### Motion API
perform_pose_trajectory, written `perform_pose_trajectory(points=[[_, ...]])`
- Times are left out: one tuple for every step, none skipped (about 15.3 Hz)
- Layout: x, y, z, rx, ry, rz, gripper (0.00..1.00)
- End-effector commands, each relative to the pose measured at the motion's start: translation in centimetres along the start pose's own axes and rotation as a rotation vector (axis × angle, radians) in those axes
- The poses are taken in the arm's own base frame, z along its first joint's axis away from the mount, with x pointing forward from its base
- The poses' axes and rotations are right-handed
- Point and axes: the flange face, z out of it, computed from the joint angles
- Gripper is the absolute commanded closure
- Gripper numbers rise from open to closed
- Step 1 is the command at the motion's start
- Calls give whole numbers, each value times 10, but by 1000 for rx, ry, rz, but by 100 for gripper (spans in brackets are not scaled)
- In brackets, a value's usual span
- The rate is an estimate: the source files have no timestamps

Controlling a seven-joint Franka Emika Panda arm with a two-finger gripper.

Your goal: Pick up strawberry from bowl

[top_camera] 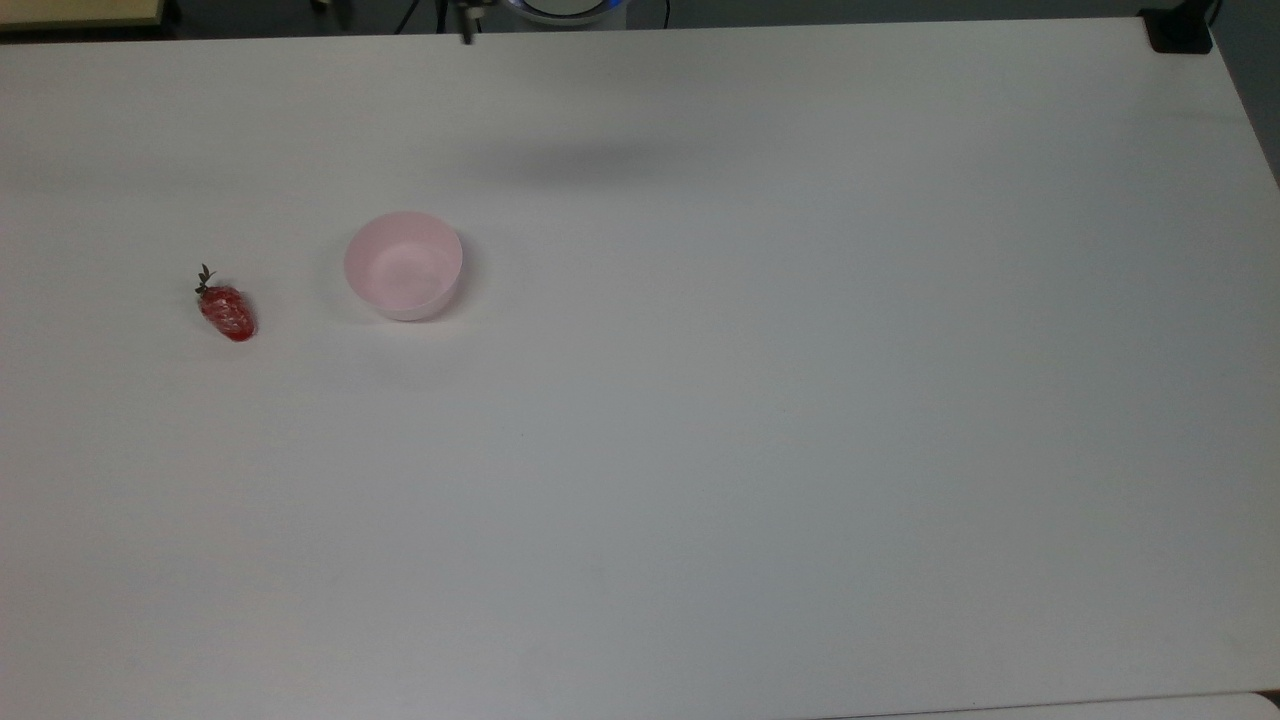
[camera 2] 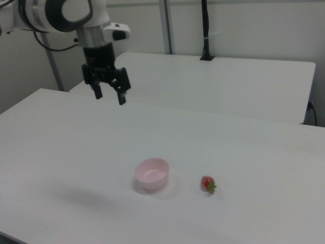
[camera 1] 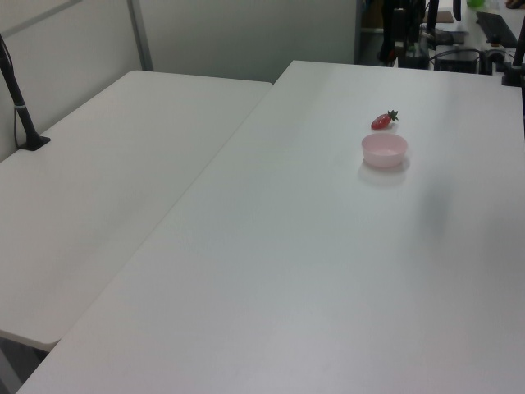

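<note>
The wide white flat-topped bench (top_camera: 760,420) carries both task items, with the black two-finger end effector (camera 2: 108,95) raised high above it in the right view, fingers spread and holding nothing. The small round pale pink bowl (top_camera: 403,265) stands upright and empty. The small glossy red strawberry (top_camera: 227,310) with its dark green stem lies on the bench apart from the bowl, toward the top view's left, so the removal appears complete.
</note>
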Motion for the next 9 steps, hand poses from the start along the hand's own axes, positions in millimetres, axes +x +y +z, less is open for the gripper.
perform_pose_trajectory(points=[[-3, -23, 3, 11, 69, -16, 0], [1, -26, 2, 13, 103, -22, 0], [3, -27, 2, 15, 121, -24, 0], [4, -28, 2, 17, 122, -25, 0], [3, -29, 1, 18, 122, -30, 0], [3, -30, 1, 18, 121, -31, 0], [3, -30, 3, 18, 115, -35, 0], [2, -32, 2, 18, 112, -36, 0], [2, -32, 2, 20, 112, -33, 0]])
